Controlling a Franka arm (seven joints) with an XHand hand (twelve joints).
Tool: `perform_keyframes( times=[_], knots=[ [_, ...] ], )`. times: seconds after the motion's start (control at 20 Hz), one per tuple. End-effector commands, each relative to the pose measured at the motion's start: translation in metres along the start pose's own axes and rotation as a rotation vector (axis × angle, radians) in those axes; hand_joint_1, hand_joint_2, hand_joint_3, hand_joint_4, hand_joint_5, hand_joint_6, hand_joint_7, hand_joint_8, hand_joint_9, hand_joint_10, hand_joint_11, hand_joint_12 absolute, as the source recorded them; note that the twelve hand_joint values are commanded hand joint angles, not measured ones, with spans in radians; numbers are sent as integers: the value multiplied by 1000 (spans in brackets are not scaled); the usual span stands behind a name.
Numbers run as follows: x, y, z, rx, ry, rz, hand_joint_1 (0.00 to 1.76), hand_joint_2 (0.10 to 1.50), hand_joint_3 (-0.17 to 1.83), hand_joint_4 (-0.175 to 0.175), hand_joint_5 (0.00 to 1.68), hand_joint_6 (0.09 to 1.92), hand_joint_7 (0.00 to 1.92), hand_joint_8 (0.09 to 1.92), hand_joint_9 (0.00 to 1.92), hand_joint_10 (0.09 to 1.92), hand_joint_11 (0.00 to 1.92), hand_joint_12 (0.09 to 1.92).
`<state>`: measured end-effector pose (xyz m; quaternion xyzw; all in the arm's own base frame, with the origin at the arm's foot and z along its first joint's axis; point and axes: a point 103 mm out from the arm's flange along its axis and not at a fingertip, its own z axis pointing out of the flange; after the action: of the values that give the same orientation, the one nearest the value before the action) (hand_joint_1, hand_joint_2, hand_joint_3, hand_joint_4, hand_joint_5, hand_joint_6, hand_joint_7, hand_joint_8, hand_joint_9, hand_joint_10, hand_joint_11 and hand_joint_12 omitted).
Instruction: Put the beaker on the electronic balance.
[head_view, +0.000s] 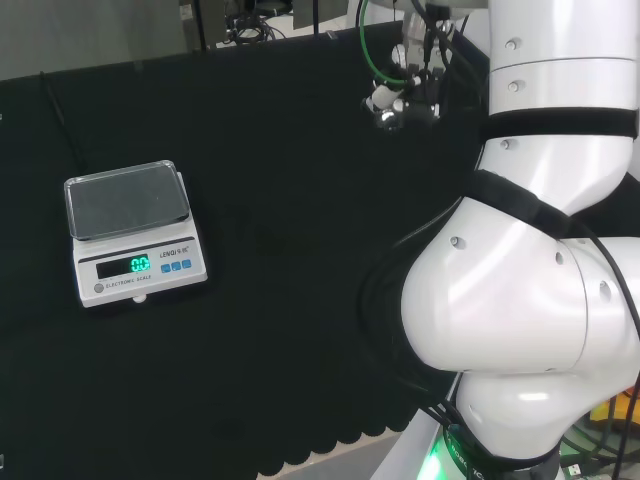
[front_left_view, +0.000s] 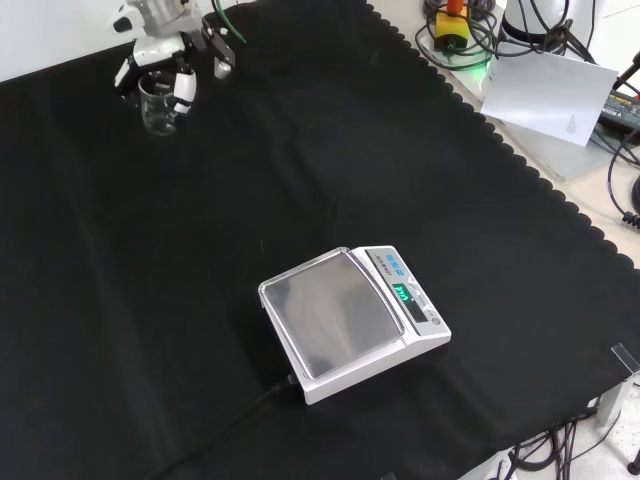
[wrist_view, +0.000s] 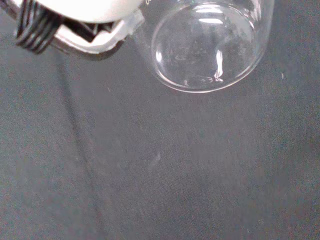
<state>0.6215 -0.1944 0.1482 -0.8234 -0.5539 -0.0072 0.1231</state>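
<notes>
On the surface, scene notes relative to the balance:
surface: black cloth (front_left_view: 120, 300) with scalloped edge, covers most of the bench
balance: white electronic balance (front_left_view: 352, 320) sits on the cloth, grey square pan on top, green lit display on its front panel; head view has it at left (head_view: 133, 232)
balance cable: black cable (front_left_view: 230, 420) leaves the balance's near corner in front view and runs toward the lower left
beaker: clear glass beaker (front_left_view: 158, 105), upright, well apart from the balance, up and to the left of it in front view, at the far top-left of the cloth; wrist view shows its round base (wrist_view: 207, 47), looks empty
hand: black and white hand (front_left_view: 170, 60) directly over the beaker, far from the balance; fingers (front_left_view: 184, 88) come down on both sides of the glass and curl round it; head view shows the hand (head_view: 395, 100) well right of the balance, short of the arm
hand state: closed round the beaker
beaker contact with cloth: cannot tell if base is resting or lifted
pan: nothing on it
arm: big white links (head_view: 530, 300) fill right of head view, right of the balance
off cloth: white sheet (front_left_view: 545, 95) and cables beyond the cloth edge, up-right of the balance in front view
</notes>
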Motion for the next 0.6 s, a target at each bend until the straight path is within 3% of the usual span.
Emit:
perform_keyframes(
  times=[0.05, 0.4, 0.6],
  knots=[
    [39, -7, -14, -1, -24, -5, 1196, 825, 818, -42, 805, 1392, 866, 1579, 1163, 1395, 1207, 1298],
    [18, -19, -15, 2, 5, -22, 1198, 818, 829, -45, 810, 1389, 869, 1582, 1164, 1395, 1206, 1299],
    [42, -27, -14, 22, 13, -77, 1200, 807, 844, -46, 816, 1386, 876, 1581, 1168, 1394, 1204, 1301]
  ],
)
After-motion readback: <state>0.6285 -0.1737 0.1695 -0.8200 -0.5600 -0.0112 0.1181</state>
